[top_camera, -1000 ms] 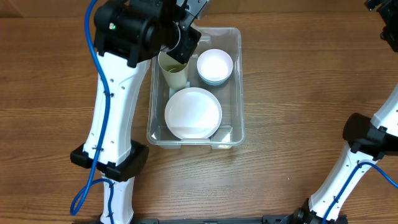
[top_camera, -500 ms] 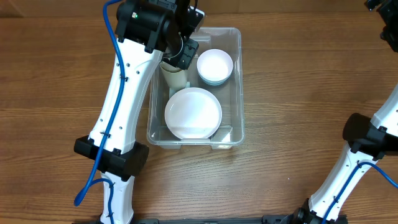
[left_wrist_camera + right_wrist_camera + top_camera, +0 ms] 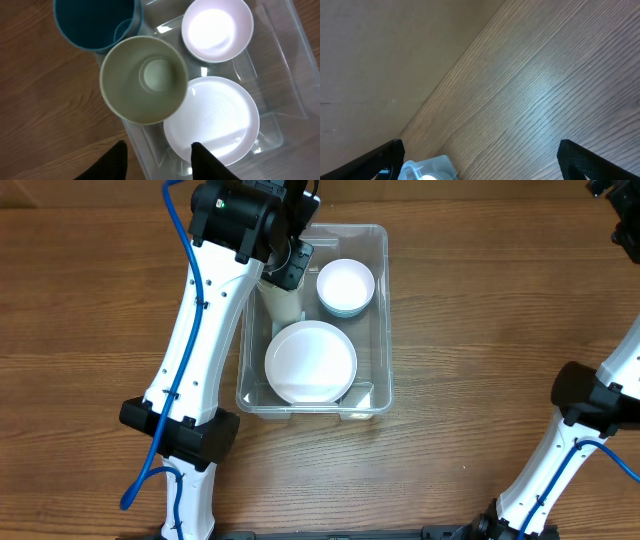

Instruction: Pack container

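The clear container [image 3: 380,330] holds a white plate [image 3: 311,361], a white bowl [image 3: 345,286] and a cream cup [image 3: 283,304] standing at its far left. My left gripper [image 3: 292,264] hovers over that cup. In the left wrist view, the left gripper [image 3: 157,162] is open with nothing between its fingers, and the cream cup [image 3: 144,79] stands upright beyond it. The plate [image 3: 212,120] and the bowl [image 3: 217,29] lie to the right. My right gripper [image 3: 480,160] is open and empty, high above the bare table, with a corner of the container [image 3: 432,167] in sight.
A blue cup [image 3: 95,22] stands just beyond the cream cup by the container's far left corner; whether it is inside I cannot tell. The left arm [image 3: 190,370] crosses the table left of the container. The right arm [image 3: 590,395] stands at the right edge.
The left gripper was shut above the cream cup, which already stood in the container, and is now opening. The left arm has lowered its gripper. The right arm has not moved.
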### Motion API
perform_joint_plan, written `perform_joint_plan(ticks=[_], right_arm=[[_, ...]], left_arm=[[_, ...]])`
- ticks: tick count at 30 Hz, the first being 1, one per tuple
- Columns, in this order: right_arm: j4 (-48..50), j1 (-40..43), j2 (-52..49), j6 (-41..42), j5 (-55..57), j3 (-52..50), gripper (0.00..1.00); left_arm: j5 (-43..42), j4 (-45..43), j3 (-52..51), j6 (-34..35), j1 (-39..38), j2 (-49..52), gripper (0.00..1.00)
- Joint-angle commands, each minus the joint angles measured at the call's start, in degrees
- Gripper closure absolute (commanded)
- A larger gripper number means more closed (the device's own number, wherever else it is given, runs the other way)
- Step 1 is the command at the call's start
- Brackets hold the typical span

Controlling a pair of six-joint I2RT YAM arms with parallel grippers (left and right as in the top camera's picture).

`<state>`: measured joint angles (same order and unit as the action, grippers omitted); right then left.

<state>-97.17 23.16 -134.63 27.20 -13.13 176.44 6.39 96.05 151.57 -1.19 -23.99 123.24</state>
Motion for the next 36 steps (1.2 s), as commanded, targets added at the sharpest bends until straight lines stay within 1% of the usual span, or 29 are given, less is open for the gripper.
perform_joint_plan(ticks=[1, 2, 3, 4, 5, 7, 9, 11, 12, 14, 19, 21, 23, 24, 26, 27, 28, 30, 32, 33, 34, 35, 36], right_arm=[[0.2, 0.0, 0.9, 0.3, 0.2, 0.2, 0.0], [0.2, 0.0, 0.9, 0.3, 0.2, 0.2, 0.0], [0.2, 0.0, 0.9, 0.3, 0.2, 0.2, 0.0], [0.2, 0.0, 0.9, 0.3, 0.2, 0.2, 0.0], [0.2, 0.0, 0.9, 0.3, 0.2, 0.2, 0.0], [0.2, 0.0, 0.9, 0.3, 0.2, 0.2, 0.0], [0.2, 0.0, 0.9, 0.3, 0.2, 0.2, 0.0], [0.2, 0.0, 0.9, 0.3, 0.2, 0.2, 0.0], [0.2, 0.0, 0.9, 0.3, 0.2, 0.2, 0.0], [0.2, 0.0, 0.9, 0.3, 0.2, 0.2, 0.0], [0.2, 0.0, 0.9, 0.3, 0.2, 0.2, 0.0], [0.2, 0.0, 0.9, 0.3, 0.2, 0.2, 0.0], [0.2, 0.0, 0.9, 0.3, 0.2, 0.2, 0.0], [0.2, 0.0, 0.9, 0.3, 0.2, 0.2, 0.0], [0.2, 0.0, 0.9, 0.3, 0.2, 0.2, 0.0], [0.2, 0.0, 0.9, 0.3, 0.2, 0.2, 0.0], [0.2, 0.0, 0.9, 0.3, 0.2, 0.2, 0.0], [0.2, 0.0, 0.9, 0.3, 0.2, 0.2, 0.0], [0.2, 0.0, 0.9, 0.3, 0.2, 0.2, 0.0], [0.2, 0.0, 0.9, 0.3, 0.2, 0.2, 0.0], [0.2, 0.0, 0.9, 0.3, 0.2, 0.2, 0.0], [0.2, 0.0, 0.9, 0.3, 0.2, 0.2, 0.0], [0.2, 0.0, 0.9, 0.3, 0.2, 0.2, 0.0]], left_arm=[[2.9, 0.6, 0.7, 3.5, 0.0, -1.4, 0.6], [3.3, 0.7, 1.2, 4.0, 0.0, -3.4, 0.56], [3.3, 0.7, 1.2, 4.0, 0.0, -4.9, 0.49], [3.9, 0.7, 1.2, 4.0, 0.0, -7.1, 0.3], [4.1, 0.7, 1.2, 4.1, 0.0, -9.6, 0.0], [4.1, 0.7, 1.2, 5.5, 0.0, -14.3, 0.0], [3.3, 0.7, 1.2, 5.5, 0.0, -19.1, 0.0], [-0.8, 0.7, 1.2, 5.6, 0.0, -21.7, 0.0], [-4.3, 0.7, 1.2, 6.2, 0.0, -22.5, 0.0], [-8.5, 0.7, 1.2, 6.5, 0.0, -23.0, 0.0], [-7.5, 0.7, 1.2, 4.8, 0.0, -22.9, 0.0], [-6.9, 0.7, -0.4, 4.3, 0.0, -23.0, 0.0], [-2.2, 0.6, -2.2, 3.3, 0.0, -24.2, 0.0], [-0.2, -0.9, -4.3, 2.4, 0.0, -26.2, 0.0], [0.3, -8.3, -12.3, -0.7, 0.5, -32.8, 0.0], [-0.1, -13.4, -18.0, -1.6, 1.6, -37.0, 0.0], [-0.5, -19.4, -25.9, -1.6, 4.0, -42.3, 0.0], [-1.2, -24.9, -34.7, -1.6, 7.5, -47.9, 0.0], [-3.3, -34.1, -48.2, -1.6, 12.7, -55.5, 0.0], [-4.2, -40.2, -56.7, -1.6, 15.0, -59.8, 0.0], [-4.9, -45.5, -64.1, -1.6, 16.3, -63.6, 0.0], [-5.0, -48.9, -68.7, -1.6, 16.9, -66.2, 0.0], [-5.0, -54.7, -76.8, -1.6, 17.3, -70.4, 0.0]])
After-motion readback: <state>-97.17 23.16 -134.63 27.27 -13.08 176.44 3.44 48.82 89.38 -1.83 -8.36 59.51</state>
